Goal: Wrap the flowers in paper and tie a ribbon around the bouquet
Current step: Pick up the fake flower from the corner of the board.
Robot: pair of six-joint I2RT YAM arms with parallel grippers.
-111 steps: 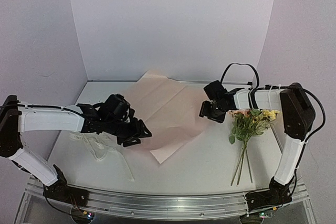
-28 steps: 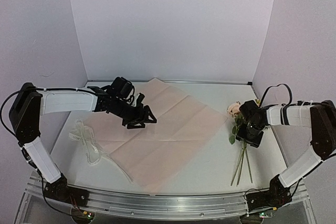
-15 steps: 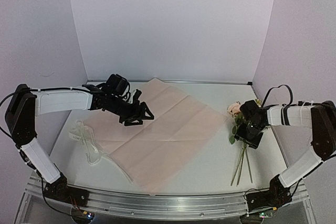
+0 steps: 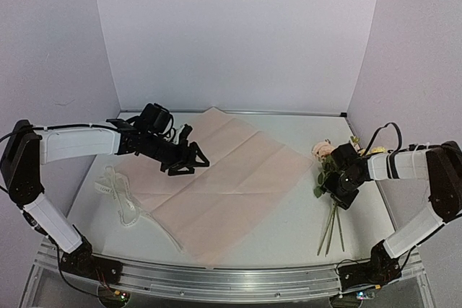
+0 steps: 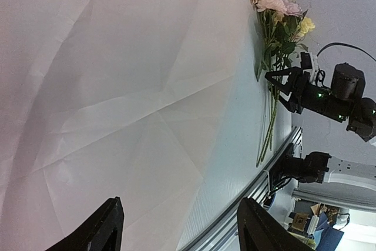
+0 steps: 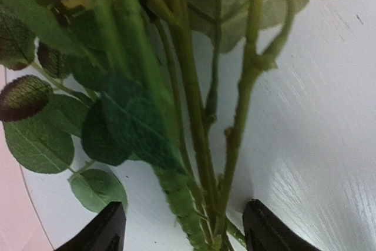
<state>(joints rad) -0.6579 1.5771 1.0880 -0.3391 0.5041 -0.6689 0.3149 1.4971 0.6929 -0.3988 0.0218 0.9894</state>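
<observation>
White table [image 4: 289,230], flat pink paper [image 4: 224,178], right tool [image 6: 188,227] wide astride flowers [image 6: 126,127].

Bright, even, diffuse light fills the overhead view; the walls [image 4: 238,34] take a lilac cast and the arms [image 4: 72,146] throw only faint, soft shadows on the white table [image 4: 289,229]. The paper [image 4: 224,178] is sharp, its creases drawn by gentle shading. The left wrist view holds focus across to the flowers [image 5: 276,33], with a cool sheen on the table. The right wrist view is soft: stems and leaves sit too close and blur, the leaves dark, while glare whitens the table at lower right.
</observation>
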